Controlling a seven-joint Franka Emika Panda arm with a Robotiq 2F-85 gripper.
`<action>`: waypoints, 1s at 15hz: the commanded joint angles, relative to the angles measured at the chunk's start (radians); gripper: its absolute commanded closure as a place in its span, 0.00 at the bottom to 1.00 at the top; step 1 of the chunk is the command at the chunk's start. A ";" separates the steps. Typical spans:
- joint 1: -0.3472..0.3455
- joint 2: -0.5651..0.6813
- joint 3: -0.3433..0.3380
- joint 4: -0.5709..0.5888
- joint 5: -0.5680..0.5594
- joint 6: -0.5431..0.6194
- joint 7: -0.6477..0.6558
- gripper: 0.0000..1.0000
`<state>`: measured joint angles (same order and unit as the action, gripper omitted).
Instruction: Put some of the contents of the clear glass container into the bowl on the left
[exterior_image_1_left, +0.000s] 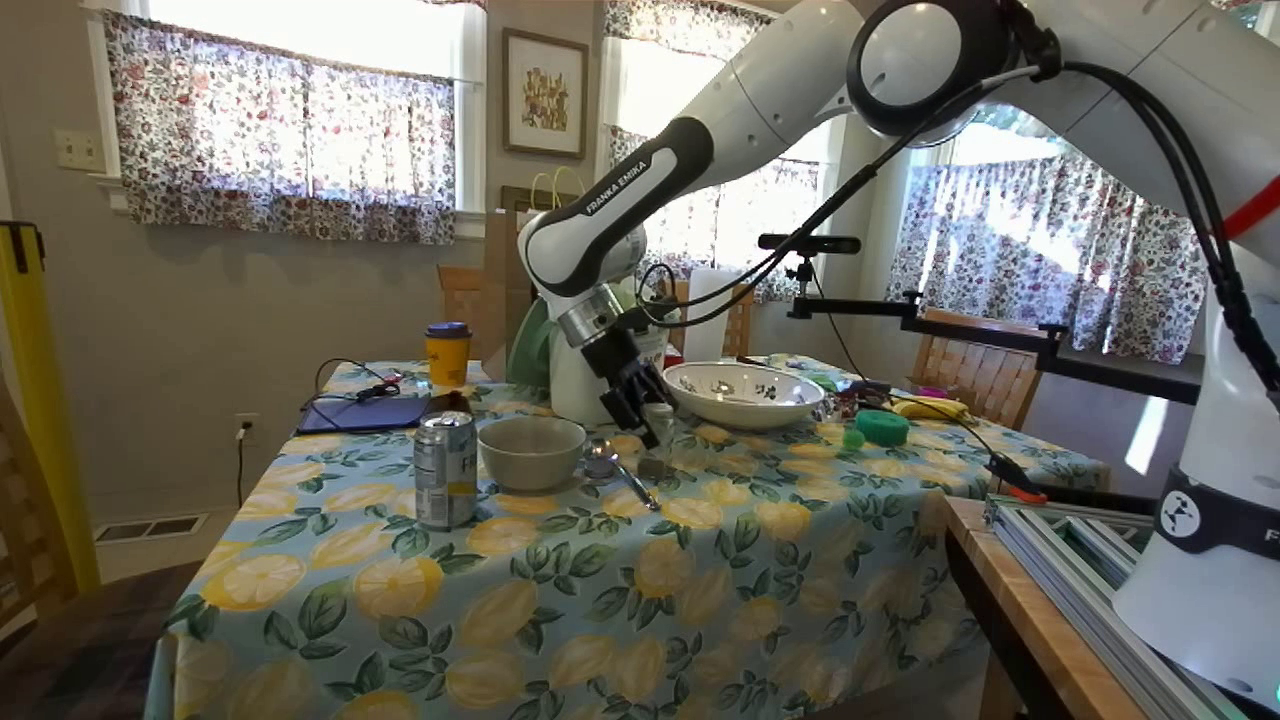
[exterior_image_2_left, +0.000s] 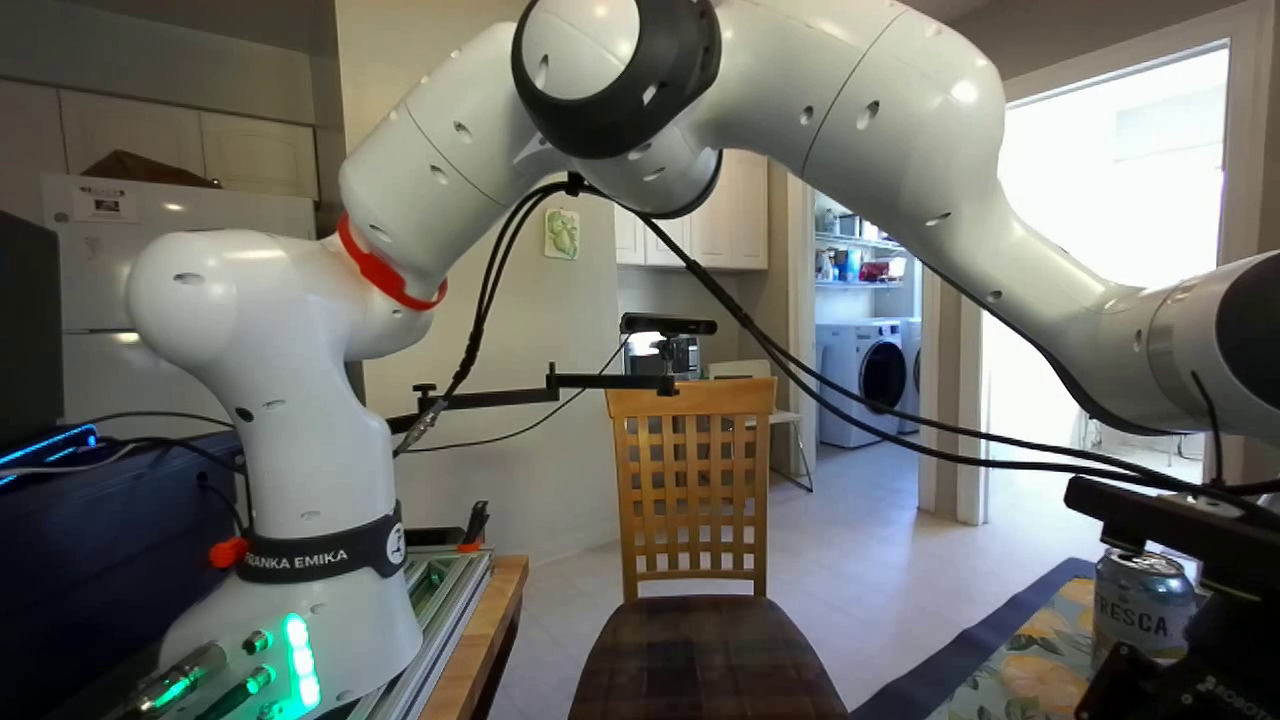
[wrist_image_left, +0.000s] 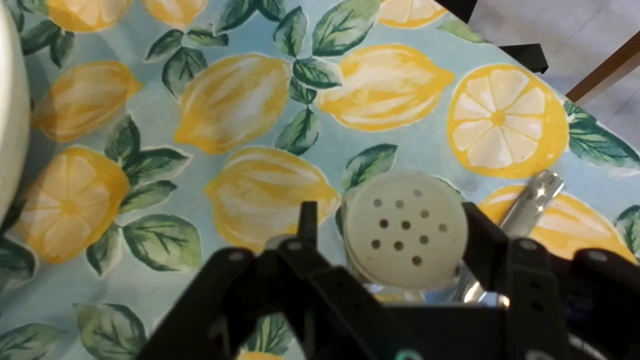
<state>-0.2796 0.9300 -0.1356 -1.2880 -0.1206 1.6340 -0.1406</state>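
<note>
The clear glass container (exterior_image_1_left: 655, 462) stands upright on the lemon-print tablecloth, topped with a pale cap. From above, in the wrist view, its perforated round lid (wrist_image_left: 407, 231) lies between the jaws of my gripper (wrist_image_left: 392, 225). The right-hand finger meets or nearly meets the lid's edge, while a strip of tablecloth shows between the left-hand finger (wrist_image_left: 307, 220) and the container, so nothing is gripped. In an exterior view my gripper (exterior_image_1_left: 657, 418) points down over the container. The small pale grey bowl (exterior_image_1_left: 530, 462) sits to the left of it there, its inside largely hidden.
A metal spoon (exterior_image_1_left: 636, 484) lies between bowl and container, its handle (wrist_image_left: 532, 202) close beside the right-hand finger. A soda can (exterior_image_1_left: 446, 470) stands left of the bowl. Behind are a wide patterned bowl (exterior_image_1_left: 750, 412), a white pitcher (exterior_image_1_left: 578, 385) and an orange cup (exterior_image_1_left: 448, 358).
</note>
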 joint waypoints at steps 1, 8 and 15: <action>-0.022 0.041 0.010 0.065 0.024 -0.012 -0.025 0.58; -0.018 0.036 0.005 0.064 0.027 -0.007 -0.011 0.75; 0.002 -0.052 0.002 0.039 0.026 0.037 0.010 0.75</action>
<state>-0.2805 0.9204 -0.1393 -1.2585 -0.1096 1.6717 -0.1377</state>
